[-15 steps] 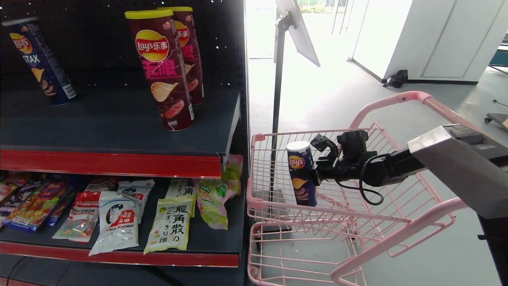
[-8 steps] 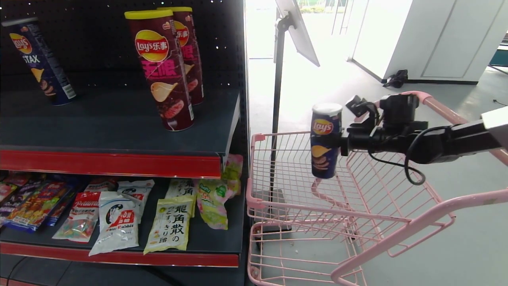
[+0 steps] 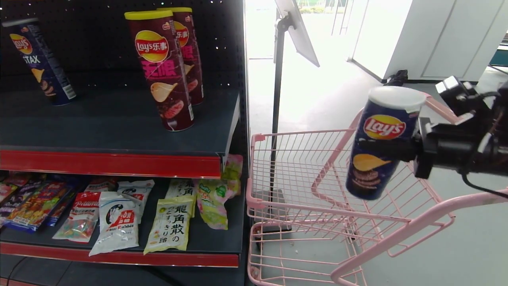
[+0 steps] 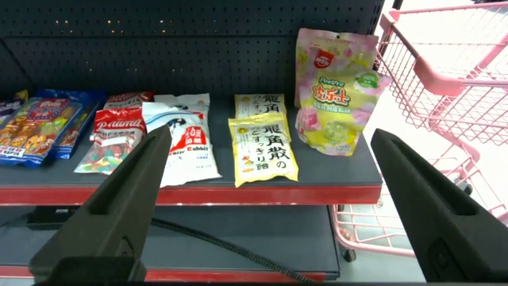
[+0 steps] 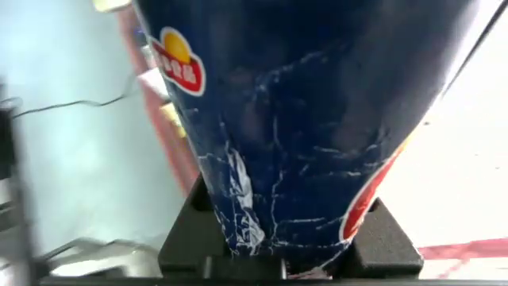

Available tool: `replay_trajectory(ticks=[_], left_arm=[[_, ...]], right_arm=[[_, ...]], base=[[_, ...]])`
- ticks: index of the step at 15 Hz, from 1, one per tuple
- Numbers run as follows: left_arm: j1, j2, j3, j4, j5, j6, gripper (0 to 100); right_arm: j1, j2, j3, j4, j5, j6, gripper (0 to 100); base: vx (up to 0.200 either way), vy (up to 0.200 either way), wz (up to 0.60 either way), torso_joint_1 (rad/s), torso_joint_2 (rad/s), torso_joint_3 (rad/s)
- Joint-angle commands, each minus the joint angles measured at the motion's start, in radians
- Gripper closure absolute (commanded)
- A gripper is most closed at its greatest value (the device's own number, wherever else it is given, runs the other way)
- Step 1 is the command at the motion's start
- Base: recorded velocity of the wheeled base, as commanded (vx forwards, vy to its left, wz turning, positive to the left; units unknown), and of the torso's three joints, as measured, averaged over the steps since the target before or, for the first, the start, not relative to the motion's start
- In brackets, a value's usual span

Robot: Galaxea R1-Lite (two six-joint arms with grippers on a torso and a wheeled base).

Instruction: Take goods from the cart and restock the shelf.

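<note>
Navy-blue cardboard with a white lid: that is the chip can [image 3: 381,143] I am after, and it sits at about 3 o'clock in my head camera, lifted off the wire floor of the pink cart [image 3: 397,230], which spreads from 3 to 6 o'clock. The right pincer [image 3: 401,150] is clamped around the can's middle, coming in from the 3 o'clock side, and the can leans a little, lid tipped toward 1 o'clock. From the right wrist camera the can [image 5: 302,119] fills my view, with the right pincer [image 5: 290,254] pressing its dark pads [image 5: 194,238] against both sides of the tube. The shelf's upper board [image 3: 99,123] lies at 9 to 11 o'clock; on it stand two maroon cans with yellow lids [image 3: 162,67], one just behind the other, and another blue can [image 3: 41,59] well apart at 10 o'clock. Snack bags [image 3: 168,222] lie flat on the lower board at 8 o'clock. My left pincer [image 4: 270,199] hangs in front of that lower board with its fingers [image 4: 119,214] spread wide and nothing between them; beyond it I see the yellow bags [image 4: 262,147] and a pink-and-green bag [image 4: 333,103] propped upright beside the cart's rim [image 4: 444,71].
</note>
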Motion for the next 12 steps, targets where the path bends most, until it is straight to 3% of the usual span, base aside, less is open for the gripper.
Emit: replay_trajectory(ticks=[1, 5, 12], left_arm=[[0.000, 0.001, 0.000, 0.000, 0.000, 0.000, 0], [0.000, 0.001, 0.000, 0.000, 0.000, 0.000, 0], [0.000, 0.001, 0.000, 0.000, 0.000, 0.000, 0]], right_arm=[[0.218, -0.338, 0.288, -0.003, -0.013, -0.002, 100], [0.477, -0.383, 0.385, -0.002, -0.228, -0.005, 100], [0.564, -0.258, 0.307, 0.000, -0.288, -0.062, 100]], base=[[0.000, 0.000, 0.00, 0.000, 0.00, 0.000], [0.000, 0.000, 0.00, 0.000, 0.00, 0.000], [0.000, 0.000, 0.00, 0.000, 0.00, 0.000]])
